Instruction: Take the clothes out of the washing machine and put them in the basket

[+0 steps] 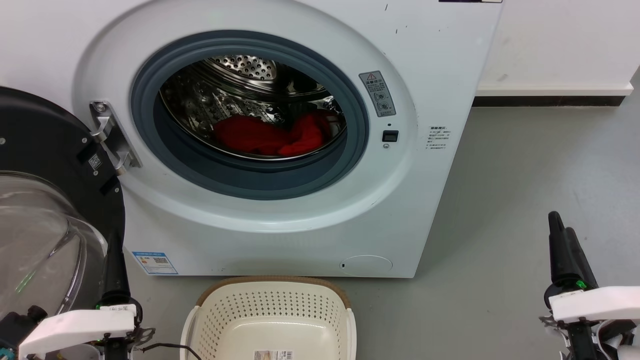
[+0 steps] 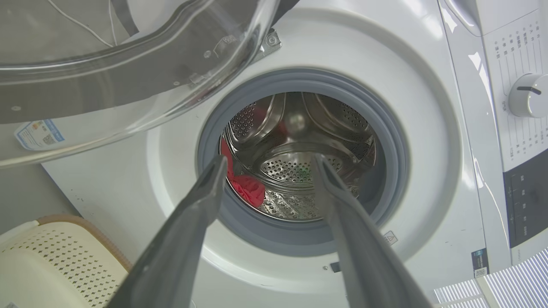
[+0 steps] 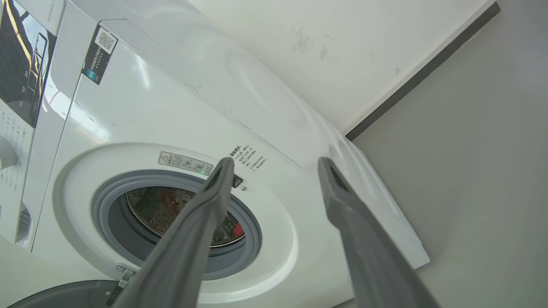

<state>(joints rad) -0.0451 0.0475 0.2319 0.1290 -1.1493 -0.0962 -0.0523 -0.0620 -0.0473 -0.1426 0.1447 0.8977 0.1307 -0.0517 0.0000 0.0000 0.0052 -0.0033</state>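
The left gripper (image 2: pixel 269 159), fingers spread wide and empty, pointed at the washing machine's (image 1: pixel 440 60) open porthole (image 2: pixel 299 239). The right gripper (image 3: pixel 276 162), equally spread and empty, hung off the machine's right side. The red clothes (image 1: pixel 270 135) lay inside its drum (image 1: pixel 240 65), and the basket (image 1: pixel 272 282) stood just before its front. The left wrist view added its control dial (image 2: pixel 528 95); the head view added the basket's paper label (image 1: pixel 274 355).

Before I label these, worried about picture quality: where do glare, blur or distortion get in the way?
Head view: even light, sharp, only glints on the steel drum above the clothes. Left wrist view: the glass door carries pale reflections, and the left gripper looks slightly soft up close. Right wrist view: bright glare streaks the washing machine, and its straight edges curve.
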